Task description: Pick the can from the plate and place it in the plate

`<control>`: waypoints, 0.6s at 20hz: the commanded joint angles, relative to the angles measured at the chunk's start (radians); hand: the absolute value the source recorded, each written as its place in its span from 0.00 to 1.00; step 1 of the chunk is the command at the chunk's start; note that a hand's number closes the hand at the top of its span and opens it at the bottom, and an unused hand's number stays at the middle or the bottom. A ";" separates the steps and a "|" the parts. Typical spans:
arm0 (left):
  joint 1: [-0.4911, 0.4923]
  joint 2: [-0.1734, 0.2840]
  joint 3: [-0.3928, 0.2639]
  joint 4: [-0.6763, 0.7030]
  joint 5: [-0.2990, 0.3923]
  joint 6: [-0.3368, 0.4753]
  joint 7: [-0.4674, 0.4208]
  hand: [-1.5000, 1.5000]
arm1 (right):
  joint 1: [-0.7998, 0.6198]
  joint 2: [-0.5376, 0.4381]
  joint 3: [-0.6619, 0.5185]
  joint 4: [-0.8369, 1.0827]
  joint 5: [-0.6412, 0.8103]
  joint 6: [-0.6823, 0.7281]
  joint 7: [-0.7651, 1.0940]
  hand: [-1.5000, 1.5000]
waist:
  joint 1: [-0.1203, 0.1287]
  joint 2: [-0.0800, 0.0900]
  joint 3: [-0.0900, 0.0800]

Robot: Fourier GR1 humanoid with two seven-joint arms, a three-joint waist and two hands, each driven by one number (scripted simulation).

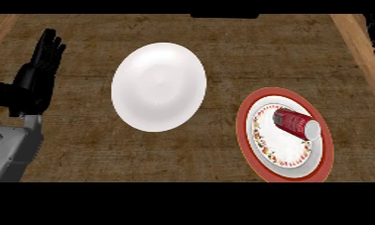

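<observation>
A red can (295,122) with a pale end lies on its side on a red-rimmed plate (249,135) with a patterned inner ring, at the lower right of the counter. A plain white plate (158,86) sits near the middle with nothing on it. My left hand (38,73) rests open at the left edge, fingers up, far from both plates. My right hand does not show.
The wooden counter (278,45) has a lighter wood strip (359,45) running along its right side. A dark object (224,16) sits at the counter's far edge, mostly cut off.
</observation>
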 commanded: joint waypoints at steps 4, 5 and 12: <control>0.122 -0.022 -0.036 0.045 -0.031 -0.042 -0.054 0.50 | 0.104 0.177 0.105 -0.122 -0.154 0.126 -0.079 1.00 | 0.002 -0.009 0.032; 0.172 -0.022 -0.062 0.025 -0.027 -0.059 -0.032 0.50 | 0.131 0.215 0.130 -0.160 -0.198 0.145 -0.070 1.00 | 0.007 -0.016 0.033; 0.174 -0.051 -0.086 0.037 -0.032 -0.066 -0.013 0.50 | 0.341 0.431 0.134 -0.102 0.059 -0.148 -0.543 0.00 | -0.005 -0.006 0.034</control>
